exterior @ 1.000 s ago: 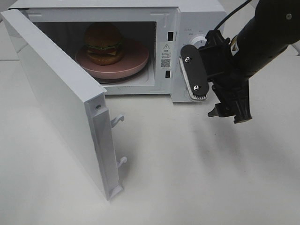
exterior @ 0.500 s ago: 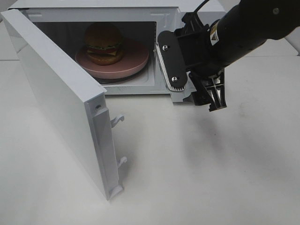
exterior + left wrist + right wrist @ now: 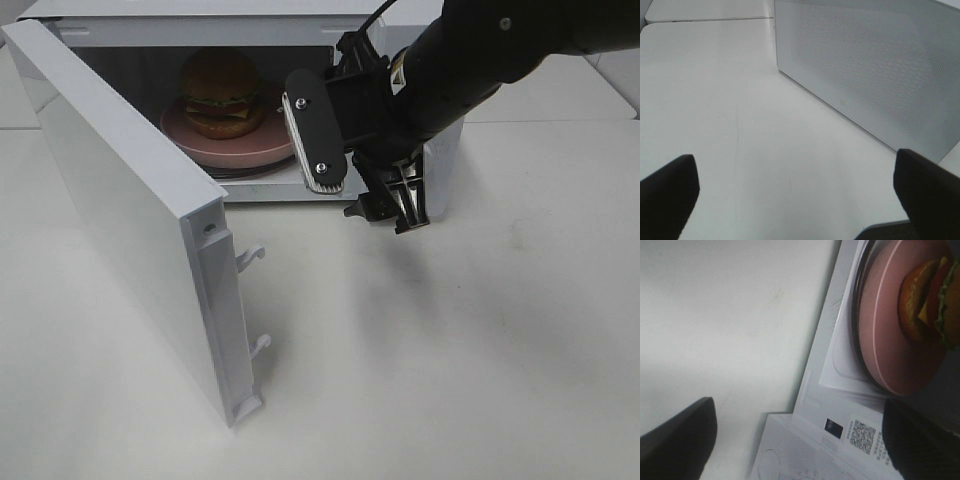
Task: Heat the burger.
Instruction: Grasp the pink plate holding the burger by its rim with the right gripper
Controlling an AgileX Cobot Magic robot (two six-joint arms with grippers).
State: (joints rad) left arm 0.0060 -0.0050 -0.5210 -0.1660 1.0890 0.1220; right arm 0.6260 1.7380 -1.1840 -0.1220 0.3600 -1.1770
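Observation:
The burger stands on a round pink plate inside the open white microwave. Its door hangs wide open to the left. My right gripper hovers open and empty in front of the microwave's right side, covering the control panel, to the right of the burger. The right wrist view shows the burger and plate beyond its spread fingertips. My left gripper is open over the table, facing the door's perforated outer face; it is outside the high view.
The white table stretches in front of the microwave. The open door juts toward the front left, with two latch hooks on its free edge. A QR sticker sits on the microwave's front frame.
My right arm has swung left and slightly back, from beside the control panel to in front of the oven opening's right edge. Burger, plate and door have stayed put.

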